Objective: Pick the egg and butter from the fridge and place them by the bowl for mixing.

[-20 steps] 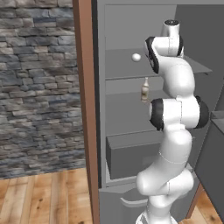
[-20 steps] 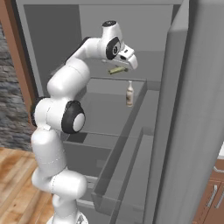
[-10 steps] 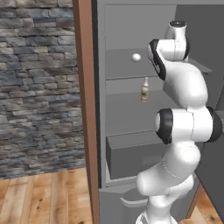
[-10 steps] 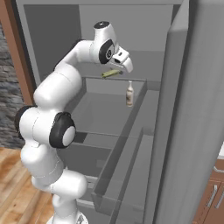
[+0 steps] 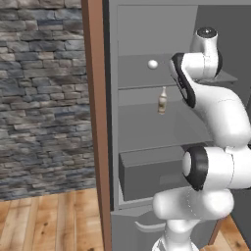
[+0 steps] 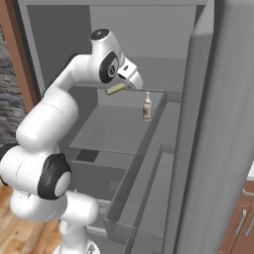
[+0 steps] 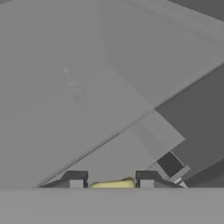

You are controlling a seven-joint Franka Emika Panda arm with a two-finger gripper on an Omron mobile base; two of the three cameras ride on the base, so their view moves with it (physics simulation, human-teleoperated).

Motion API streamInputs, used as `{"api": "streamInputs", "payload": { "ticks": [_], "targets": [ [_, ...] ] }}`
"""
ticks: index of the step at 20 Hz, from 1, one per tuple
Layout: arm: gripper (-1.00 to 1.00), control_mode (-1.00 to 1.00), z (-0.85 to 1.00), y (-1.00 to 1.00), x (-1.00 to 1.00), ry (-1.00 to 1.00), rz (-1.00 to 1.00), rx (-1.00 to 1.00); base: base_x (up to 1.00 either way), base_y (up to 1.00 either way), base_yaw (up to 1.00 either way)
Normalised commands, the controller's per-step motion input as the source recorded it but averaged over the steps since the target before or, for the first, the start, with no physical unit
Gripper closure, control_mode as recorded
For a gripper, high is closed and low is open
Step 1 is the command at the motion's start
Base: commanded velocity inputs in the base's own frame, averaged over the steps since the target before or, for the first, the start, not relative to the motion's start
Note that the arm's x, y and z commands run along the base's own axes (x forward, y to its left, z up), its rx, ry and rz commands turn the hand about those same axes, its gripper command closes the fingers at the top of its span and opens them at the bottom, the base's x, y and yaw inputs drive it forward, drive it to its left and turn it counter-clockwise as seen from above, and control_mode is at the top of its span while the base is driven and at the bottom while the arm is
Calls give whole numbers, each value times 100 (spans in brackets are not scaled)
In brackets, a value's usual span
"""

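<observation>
I am gripping the butter in my closed gripper, now drawing it back from the fridge shelf; the egg is sitting on that shelf, awaiting pickup.

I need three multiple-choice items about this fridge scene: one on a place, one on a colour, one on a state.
1. Where is the egg?
A. on the upper shelf
B. in the drawer
C. on the wooden floor

2. What colour is the stick held in the gripper?
A. red
B. pale yellow
C. blue

3. How does the small bottle stand?
A. lying on its side
B. upside down
C. upright

Answers: 1 A, the white ball rests on the upper shelf. 2 B, a pale yellow stick, probably the butter, shows between the fingertips. 3 C, its neck points up.
</observation>
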Motion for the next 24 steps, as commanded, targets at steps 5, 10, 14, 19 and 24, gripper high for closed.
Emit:
{"api": "streamInputs", "payload": {
  "ticks": [5, 10, 14, 19, 24],
  "targets": [
    [100, -100, 5, 21, -60, 0, -9, 0, 0, 0, 0],
    [100, -100, 0, 24, -68, -7, -6, 0, 0, 0, 0],
    [100, -100, 0, 23, -71, -9, -2, -1, 0, 0, 0],
    [100, -100, -4, 24, -67, -3, 0, -2, 0, 0, 0],
    [100, -100, -6, 27, -56, 0, 0, 0, 0, 0, 0]
  ]
}}
